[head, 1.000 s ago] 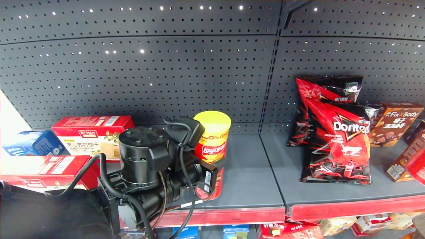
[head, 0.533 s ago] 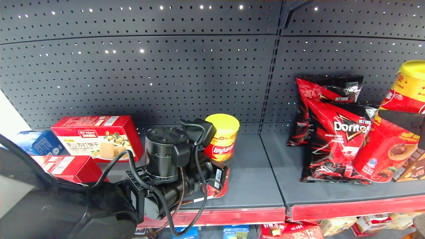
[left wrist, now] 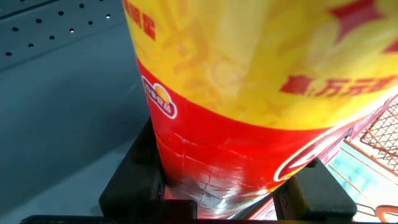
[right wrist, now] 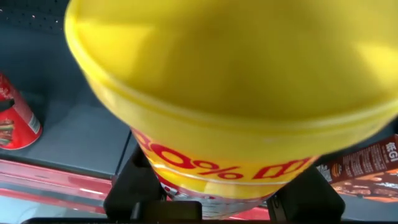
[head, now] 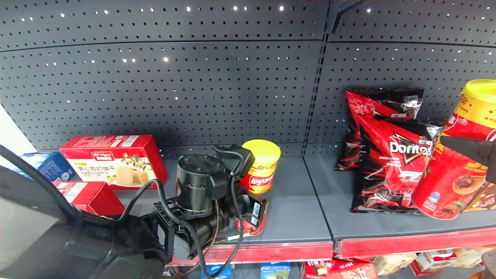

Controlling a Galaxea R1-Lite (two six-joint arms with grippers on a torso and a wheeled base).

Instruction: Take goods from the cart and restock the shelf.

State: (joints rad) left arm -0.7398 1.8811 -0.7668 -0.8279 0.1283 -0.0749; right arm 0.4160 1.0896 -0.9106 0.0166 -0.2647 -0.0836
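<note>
A chips canister (head: 262, 167) with a yellow lid and red body stands tilted on the grey shelf (head: 294, 209), near the middle. My left gripper (head: 254, 212) is shut on its lower part; in the left wrist view the canister (left wrist: 249, 124) sits between both black fingers (left wrist: 134, 180). At the far right, my right gripper (head: 476, 150) is shut on a second, larger-looking chips canister (head: 457, 170), held above the shelf in front of the snack bags. In the right wrist view its yellow lid (right wrist: 236, 74) fills the space between the fingers (right wrist: 132, 183), and the first canister (right wrist: 15, 121) shows farther off.
Red biscuit boxes (head: 112, 159) (head: 87, 197) and a blue box (head: 46, 166) lie left of my left arm. Black-and-red chip bags (head: 391, 166) lean on the pegboard wall (head: 193, 85) at the right, with a brown box (head: 478, 201) beside them. The shelf has a red front edge (head: 271, 252).
My left arm has carried its canister to the right and lower onto the shelf. My right gripper has come in from the right with the second canister, then dropped slightly.
</note>
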